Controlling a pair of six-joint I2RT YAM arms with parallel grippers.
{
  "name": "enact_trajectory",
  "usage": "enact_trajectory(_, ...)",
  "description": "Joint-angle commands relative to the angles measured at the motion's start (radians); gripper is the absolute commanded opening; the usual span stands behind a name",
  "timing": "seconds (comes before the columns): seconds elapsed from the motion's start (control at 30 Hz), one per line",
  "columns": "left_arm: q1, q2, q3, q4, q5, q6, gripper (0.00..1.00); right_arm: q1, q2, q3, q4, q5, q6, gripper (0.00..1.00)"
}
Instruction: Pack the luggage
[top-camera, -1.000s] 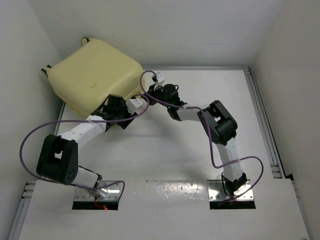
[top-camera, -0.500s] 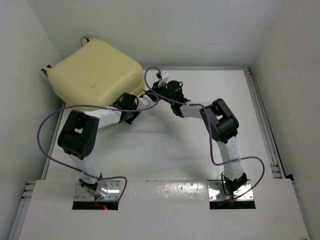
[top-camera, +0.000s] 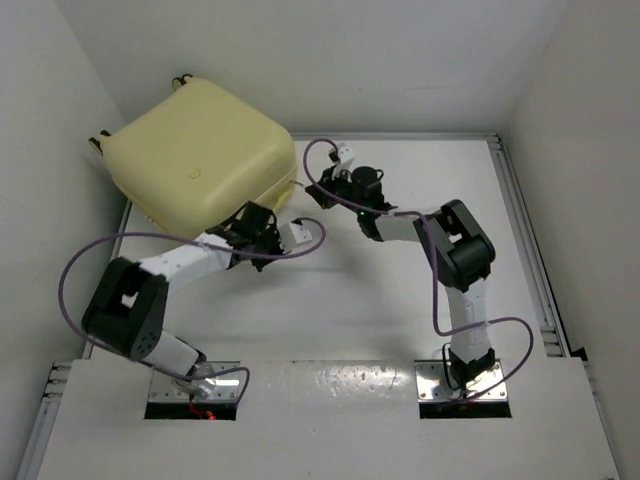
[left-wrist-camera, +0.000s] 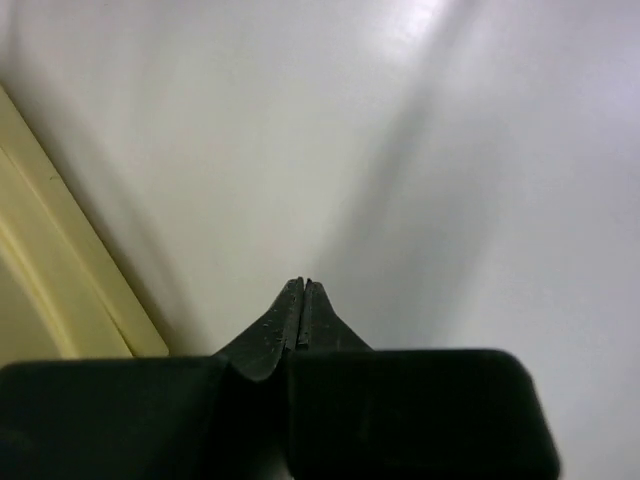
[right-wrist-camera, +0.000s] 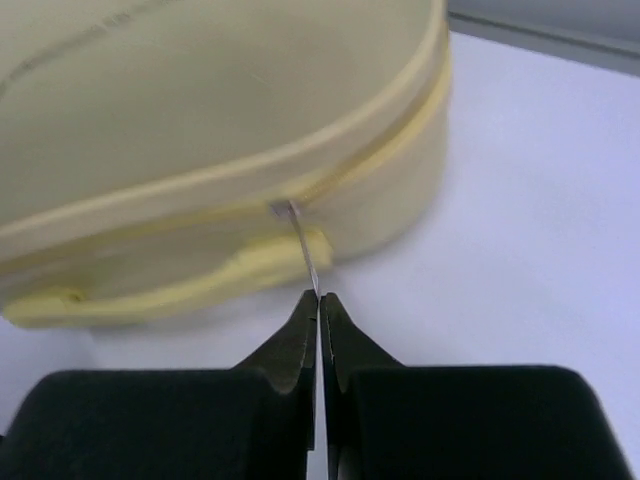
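Right fingers (right-wrist-camera: 292, 348) pinch the zipper pull (right-wrist-camera: 301, 238) on the luggage (right-wrist-camera: 200, 100); left fingers (left-wrist-camera: 268, 338) pressed together.

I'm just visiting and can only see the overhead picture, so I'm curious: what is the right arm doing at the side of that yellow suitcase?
Observer: Its wrist camera shows the right tool shut on a thin metal zipper pull that sticks out of the seam of the luggage.
Operator: Is the left one holding anything?
Observer: No. The left tool is shut on nothing. Only white table lies beyond it, and the yellow edge of the luggage is off to one side.
Operator: Does the case look zipped there?
Observer: Around the pull the two shell halves sit together, and no black lining shows.
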Motion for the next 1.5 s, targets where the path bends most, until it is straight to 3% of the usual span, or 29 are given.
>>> enact_trajectory(0.0, -0.01, -0.216, -0.069, -0.142, 0.13, 0.177, 0.0, -0.093, -0.148, -0.17, -0.007, 0.008, -0.049, 0.0)
enact_trajectory(0.23, 0.05, -0.441, -0.181, -0.285, 0.129, 0.266, 0.0, -0.098, -0.334, -0.408, 0.018, -0.054, -0.056, 0.0)
enact_trajectory(0.27, 0.059, -0.453, -0.181, -0.285, 0.12, 0.245, 0.08, -0.096, -0.335, -0.44, 0.025, -0.052, -0.063, 0.0)
enact_trajectory(0.33, 0.046, -0.462, -0.17, -0.207, 0.065, 0.108, 0.37, -0.09, -0.346, -0.445, 0.035, -0.055, -0.059, 0.0)
enact_trajectory(0.4, 0.003, -0.407, -0.141, -0.142, -0.031, 0.049, 0.58, -0.081, -0.337, -0.436, 0.045, -0.057, -0.045, 0.0)
enact_trajectory(0.43, 0.003, -0.383, -0.124, -0.125, -0.045, 0.001, 0.62, -0.072, -0.328, -0.41, 0.035, -0.066, -0.039, 0.0)
enact_trajectory(0.5, -0.01, -0.297, -0.072, -0.085, -0.098, -0.057, 0.63, -0.052, -0.292, -0.35, 0.022, -0.078, -0.008, 0.03)
enact_trajectory(0.53, 0.031, -0.274, -0.028, -0.085, -0.068, -0.092, 0.63, -0.061, -0.253, -0.285, 0.025, -0.1, 0.004, 0.12)
enact_trajectory(0.63, 0.111, -0.249, 0.0, -0.085, 0.027, -0.145, 0.63, -0.053, -0.162, -0.177, 0.038, -0.149, 0.038, 0.21)
enact_trajectory(0.7, 0.186, -0.278, 0.009, -0.075, 0.116, -0.166, 0.63, -0.052, -0.119, -0.055, 0.039, -0.187, 0.055, 0.34)
enact_trajectory(0.8, 0.257, -0.312, 0.009, -0.062, 0.194, -0.192, 0.63, -0.047, 0.011, 0.064, 0.033, -0.238, 0.073, 0.45)
enact_trajectory(0.93, 0.302, -0.326, 0.009, -0.062, 0.21, -0.224, 0.63, -0.045, 0.116, 0.24, 0.016, -0.285, 0.105, 0.47)
enact_trajectory(1.47, 0.362, -0.209, 0.074, -0.084, 0.231, -0.225, 0.63, -0.024, 0.217, 0.286, 0.026, -0.353, -0.002, 0.51)
